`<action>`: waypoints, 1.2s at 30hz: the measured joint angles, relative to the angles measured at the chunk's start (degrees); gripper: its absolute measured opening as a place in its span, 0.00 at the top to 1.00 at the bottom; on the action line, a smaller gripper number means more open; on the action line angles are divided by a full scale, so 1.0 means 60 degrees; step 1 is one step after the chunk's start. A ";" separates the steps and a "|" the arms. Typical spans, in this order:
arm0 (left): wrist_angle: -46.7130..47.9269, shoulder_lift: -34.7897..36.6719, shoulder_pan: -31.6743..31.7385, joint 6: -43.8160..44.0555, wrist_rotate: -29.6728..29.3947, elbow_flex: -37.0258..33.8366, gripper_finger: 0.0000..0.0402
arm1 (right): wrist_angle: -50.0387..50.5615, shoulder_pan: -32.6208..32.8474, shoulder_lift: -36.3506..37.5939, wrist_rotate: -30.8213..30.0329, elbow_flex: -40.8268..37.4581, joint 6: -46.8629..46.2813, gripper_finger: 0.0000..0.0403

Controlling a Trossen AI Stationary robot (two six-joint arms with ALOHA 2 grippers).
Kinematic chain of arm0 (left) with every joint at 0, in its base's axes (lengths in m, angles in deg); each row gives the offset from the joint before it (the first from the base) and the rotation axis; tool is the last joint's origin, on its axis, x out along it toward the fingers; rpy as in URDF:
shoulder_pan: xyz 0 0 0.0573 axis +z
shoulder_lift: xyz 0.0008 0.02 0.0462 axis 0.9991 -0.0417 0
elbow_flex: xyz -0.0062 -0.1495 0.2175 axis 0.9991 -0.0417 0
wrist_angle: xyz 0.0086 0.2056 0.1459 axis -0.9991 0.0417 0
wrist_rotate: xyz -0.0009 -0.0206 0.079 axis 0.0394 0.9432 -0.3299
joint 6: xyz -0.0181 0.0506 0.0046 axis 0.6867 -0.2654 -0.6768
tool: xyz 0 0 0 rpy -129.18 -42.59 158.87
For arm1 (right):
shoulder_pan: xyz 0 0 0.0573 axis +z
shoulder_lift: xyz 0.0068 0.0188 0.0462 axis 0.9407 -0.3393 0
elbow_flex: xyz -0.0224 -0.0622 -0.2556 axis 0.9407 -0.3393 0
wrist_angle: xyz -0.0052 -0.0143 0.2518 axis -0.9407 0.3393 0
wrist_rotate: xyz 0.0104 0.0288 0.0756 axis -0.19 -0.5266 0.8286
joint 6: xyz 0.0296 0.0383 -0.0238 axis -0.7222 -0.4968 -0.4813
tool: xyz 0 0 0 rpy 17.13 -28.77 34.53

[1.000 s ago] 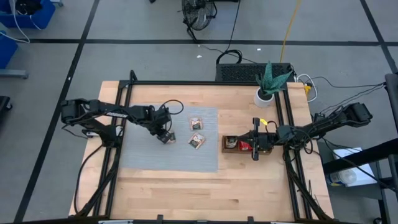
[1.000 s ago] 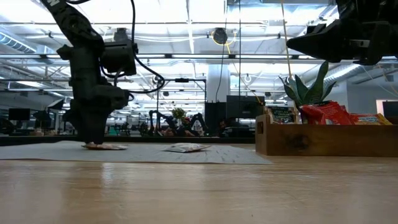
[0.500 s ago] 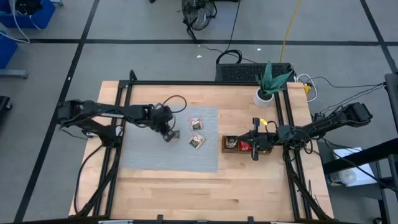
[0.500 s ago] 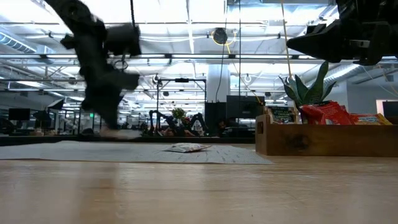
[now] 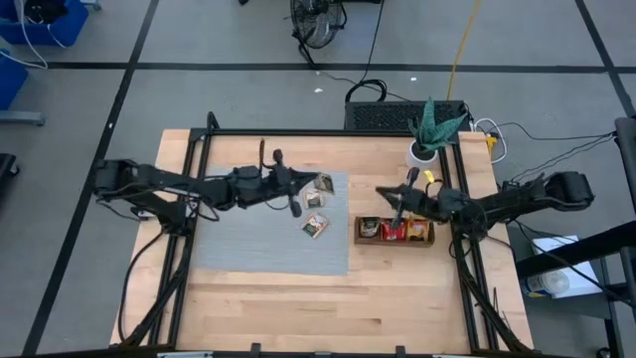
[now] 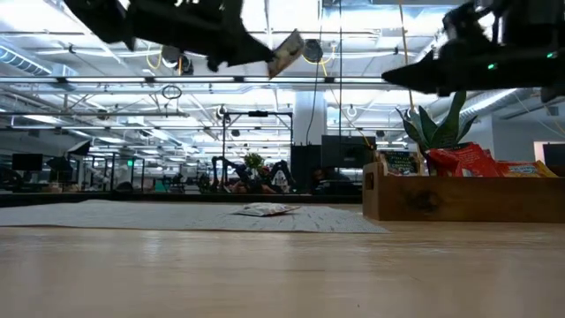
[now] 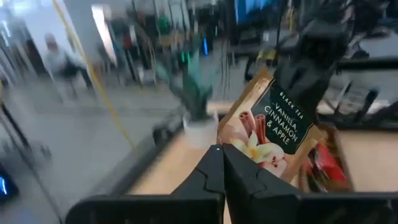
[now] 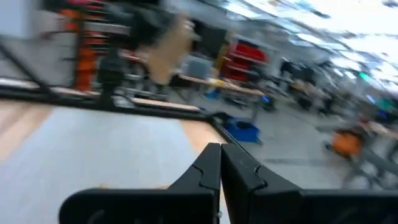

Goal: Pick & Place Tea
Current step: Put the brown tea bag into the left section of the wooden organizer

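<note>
Tea sachet [image 7: 273, 134] is pinched in the left gripper [image 5: 316, 186], raised above the grey mat [image 5: 238, 249]. Transfer is judged under way; carriage toward the wooden tray [image 5: 396, 242] at 3 o'clock is required next. The right gripper [image 5: 397, 195], fingers pressed together, is held above the tray.

Bright, even overhead light across the high view, table [image 5: 298, 298] and mat [image 5: 248, 249] crisp, shadows soft and short under the arms. Low view is backlit: ceiling strip lights [image 6: 265, 35] blaze white with glare, both arms read as dark silhouettes, and the near table [image 6: 265, 274] goes soft, out of focus. The tray [image 6: 459, 196] is fairly sharp. Left wrist view streaks heavily with motion blur in the background; only the sachet [image 7: 273, 127] keeps readable print. Right wrist view smears everywhere, room lights washed out at one corner, the mat [image 8: 106, 149] pale and featureless.
</note>
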 joint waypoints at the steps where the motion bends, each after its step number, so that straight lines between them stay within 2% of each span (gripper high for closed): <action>1: -0.0538 -0.0258 0.0020 -0.0367 0.0034 0.0024 1.00 | -0.0238 -0.0218 -0.0229 -0.0168 0.0001 -0.0234 1.00; 7: -0.3357 -0.2022 0.0428 -0.1345 0.0683 0.0020 1.00 | -0.2080 -0.1282 -0.2121 -0.0104 0.0220 -0.0936 0.99; 10: -0.4075 -0.2735 0.0657 -0.1623 0.0904 0.0090 1.00 | -0.2705 -0.1628 -0.2939 0.0808 0.0499 -0.1098 0.93; 13: -0.4121 -0.3075 0.0859 -0.1575 0.0899 0.0257 1.00 | -0.2957 -0.1887 -0.3551 0.1681 0.0984 -0.1386 0.84; 17: -0.4097 -0.3190 0.0984 -0.1572 0.0897 0.0323 1.00 | -0.2729 -0.2061 -0.4196 0.2305 0.1718 -0.1901 0.72; 21: -0.4122 -0.3187 0.0992 -0.1829 0.0754 0.0323 1.00 | -0.2671 -0.2050 -0.4760 0.2616 0.2159 -0.2060 0.64; 26: -0.3912 -0.3184 0.1042 -0.1937 0.0379 0.0326 1.00 | -0.2648 -0.2050 -0.5094 0.2815 0.2512 -0.2186 0.60; 36: -0.3763 -0.3173 0.1176 -0.1760 0.0600 0.0330 1.00 | -0.2401 -0.2085 -0.5050 0.2778 0.2500 -0.2629 0.62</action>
